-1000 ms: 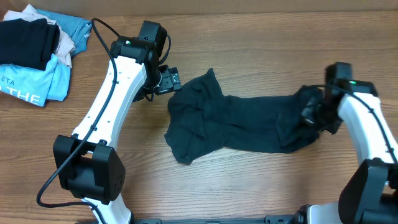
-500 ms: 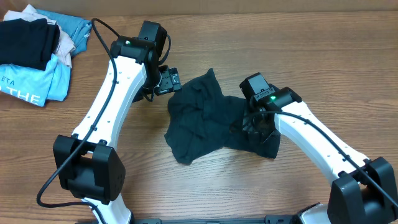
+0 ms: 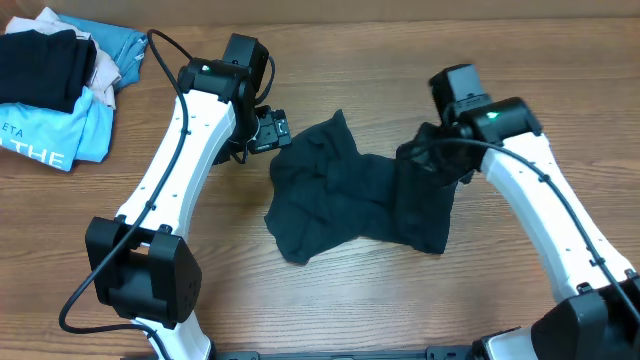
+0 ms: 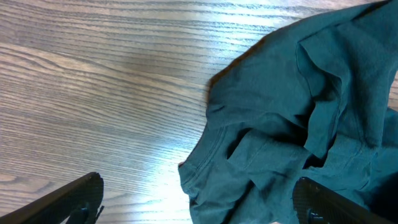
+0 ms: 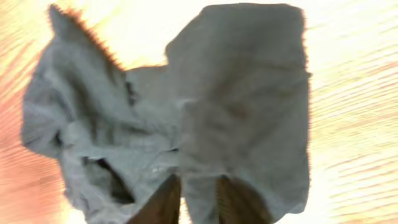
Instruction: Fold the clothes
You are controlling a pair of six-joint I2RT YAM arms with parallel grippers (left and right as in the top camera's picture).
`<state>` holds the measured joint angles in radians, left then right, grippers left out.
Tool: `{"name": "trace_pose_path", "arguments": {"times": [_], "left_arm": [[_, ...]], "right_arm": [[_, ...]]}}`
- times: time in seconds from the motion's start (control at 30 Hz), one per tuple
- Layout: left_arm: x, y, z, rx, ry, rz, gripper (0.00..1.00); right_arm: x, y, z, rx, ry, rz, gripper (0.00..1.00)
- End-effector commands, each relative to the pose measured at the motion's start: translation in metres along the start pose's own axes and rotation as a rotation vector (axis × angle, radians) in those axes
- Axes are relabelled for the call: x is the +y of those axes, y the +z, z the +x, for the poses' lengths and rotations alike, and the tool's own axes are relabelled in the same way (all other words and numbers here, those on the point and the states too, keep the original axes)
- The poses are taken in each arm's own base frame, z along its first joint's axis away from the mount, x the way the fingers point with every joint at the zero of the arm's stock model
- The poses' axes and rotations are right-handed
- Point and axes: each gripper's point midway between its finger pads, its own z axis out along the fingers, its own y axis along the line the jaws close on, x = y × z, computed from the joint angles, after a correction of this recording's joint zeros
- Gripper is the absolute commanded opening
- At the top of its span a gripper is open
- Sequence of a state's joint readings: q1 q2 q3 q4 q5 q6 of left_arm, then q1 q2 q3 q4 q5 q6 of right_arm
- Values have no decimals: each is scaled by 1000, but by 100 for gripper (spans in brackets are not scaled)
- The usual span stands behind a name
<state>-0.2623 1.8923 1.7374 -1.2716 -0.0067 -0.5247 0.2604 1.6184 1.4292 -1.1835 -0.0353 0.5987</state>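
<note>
The clothes are one dark navy-teal garment lying wrinkled on the wooden table's middle, its right part doubled over onto itself. My right gripper is slightly open and empty above its upper right edge; in the right wrist view the fabric lies on the table below the fingers. My left gripper is open and empty at the garment's upper left corner. In the left wrist view its fingers are spread wide above the garment's crumpled edge. No white lettering shows.
A pile of other clothes sits at the table's far left corner: a black folded garment, a light-blue shirt printed "THE", a pinkish cloth and a blue piece. Bare wood lies in front.
My right gripper carried the garment's right end leftward over its middle, then moved back and up to the right with nothing in it. The garment is now shorter and doubled. The left arm has not moved.
</note>
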Motion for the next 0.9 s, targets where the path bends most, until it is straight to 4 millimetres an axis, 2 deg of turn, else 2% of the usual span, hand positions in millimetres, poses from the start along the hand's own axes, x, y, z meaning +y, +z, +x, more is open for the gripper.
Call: {"name": "trace_pose_path", "arguments": {"times": [0.0, 0.07, 0.13, 0.17, 0.3, 0.43, 0.53, 0.6, 0.67, 0.7, 0.73, 0.77, 0.83, 0.87], "left_arm": [[-3, -5, 3, -5, -15, 12, 100], [-3, -5, 3, -4, -15, 12, 100], [-3, -5, 3, -3, -15, 12, 100], [-3, -5, 3, -4, -15, 11, 100], [-3, -5, 3, -3, -15, 12, 100], [-1, -5, 5, 5, -14, 6, 100], [0, -5, 7, 13, -14, 2, 100], [0, -5, 7, 12, -14, 2, 100], [-1, -5, 6, 9, -15, 4, 100], [-1, -5, 6, 7, -15, 5, 100], [-1, -5, 5, 5, -15, 6, 100], [-2, -5, 5, 4, -15, 7, 100], [-2, -5, 4, 0, -15, 9, 100], [-2, -5, 4, -1, -15, 10, 100]], "right_arm": [[-16, 21, 10, 35, 38, 4, 4], [-10, 44, 26, 90, 35, -64, 4], [-5, 70, 52, 173, 30, -132, 4], [-9, 81, 68, 226, 33, -134, 4], [-44, 107, 114, 354, 55, -47, 7], [-59, 113, 129, 389, 68, -8, 4], [-66, 104, 121, 368, 72, 43, 4], [-75, 82, 102, 320, 81, 120, 4], [-60, 50, 66, 219, 87, 83, 4], [-52, 42, 53, 181, 73, 55, 5], [-40, 34, 37, 132, 32, 10, 14], [-27, 31, 22, 81, 21, -47, 23], [-6, 33, 11, 44, 9, -145, 31], [-3, 36, 6, 29, 6, -163, 34]]}}
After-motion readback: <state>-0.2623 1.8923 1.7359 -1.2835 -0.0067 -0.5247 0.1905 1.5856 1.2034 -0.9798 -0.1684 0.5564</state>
